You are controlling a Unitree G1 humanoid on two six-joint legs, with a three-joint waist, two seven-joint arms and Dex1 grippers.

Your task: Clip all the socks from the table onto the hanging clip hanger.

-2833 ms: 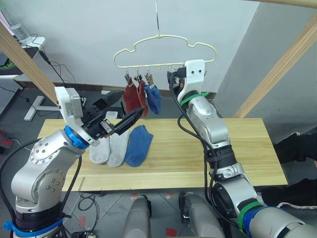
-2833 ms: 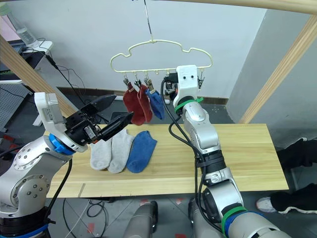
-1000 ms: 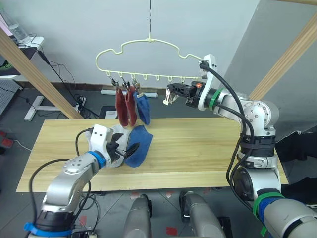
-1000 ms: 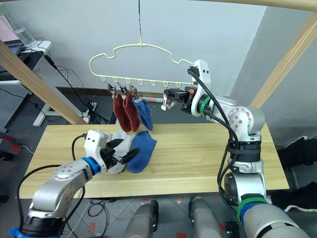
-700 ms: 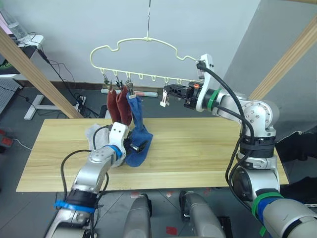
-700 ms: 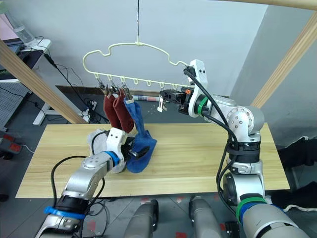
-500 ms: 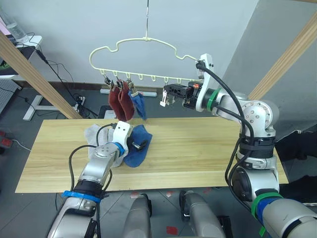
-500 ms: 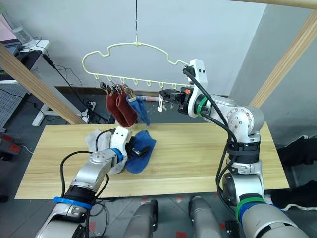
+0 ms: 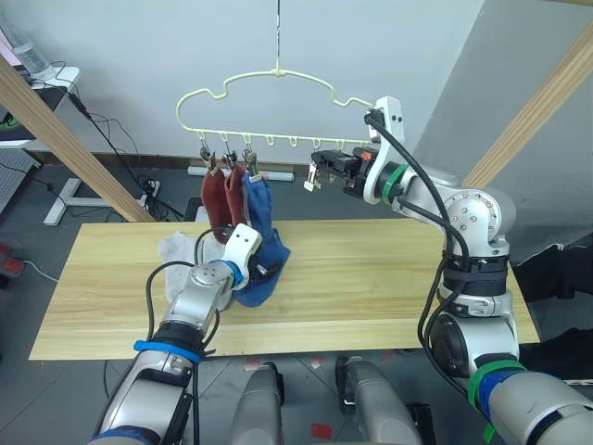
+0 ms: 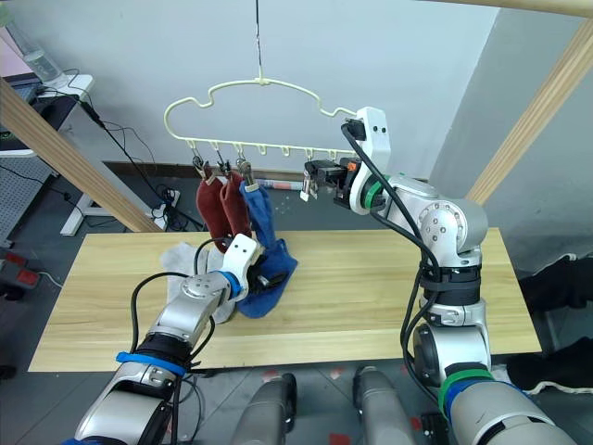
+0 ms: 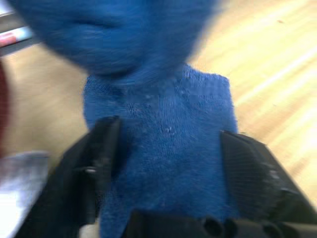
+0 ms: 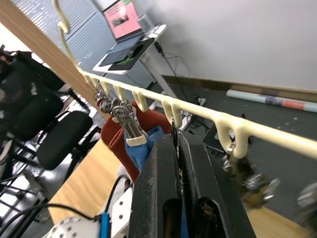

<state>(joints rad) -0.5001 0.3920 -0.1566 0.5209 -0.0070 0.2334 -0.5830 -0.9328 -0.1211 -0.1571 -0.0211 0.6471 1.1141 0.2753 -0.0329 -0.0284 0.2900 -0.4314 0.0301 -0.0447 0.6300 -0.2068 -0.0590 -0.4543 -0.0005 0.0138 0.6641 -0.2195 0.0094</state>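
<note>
Above the table, the clip hanger hangs by its metal hook from a thin cord, its wavy pale-yellow outline carrying a row of small silver clips along the lower bar. Three socks hang from the clips at the robot's left end of that bar: two rust-red socks side by side and, just beside them, one hanging blue sock. On the tabletop beneath them lie the remaining socks: a second blue sock, partly lifted at its upper edge, and the light grey socks next to it toward the robot's left. The left gripper rests low over the table at the lying blue sock; in the left wrist view its two black fingers stand apart, one on either side of the blue knit, so the jaws straddle the sock without being pressed together. The right gripper is raised to the hanger's lower bar; in the right wrist view its fingers are drawn together on a silver clip hanging from the bar. Wooden poles of a frame cross the scene on both sides.
</note>
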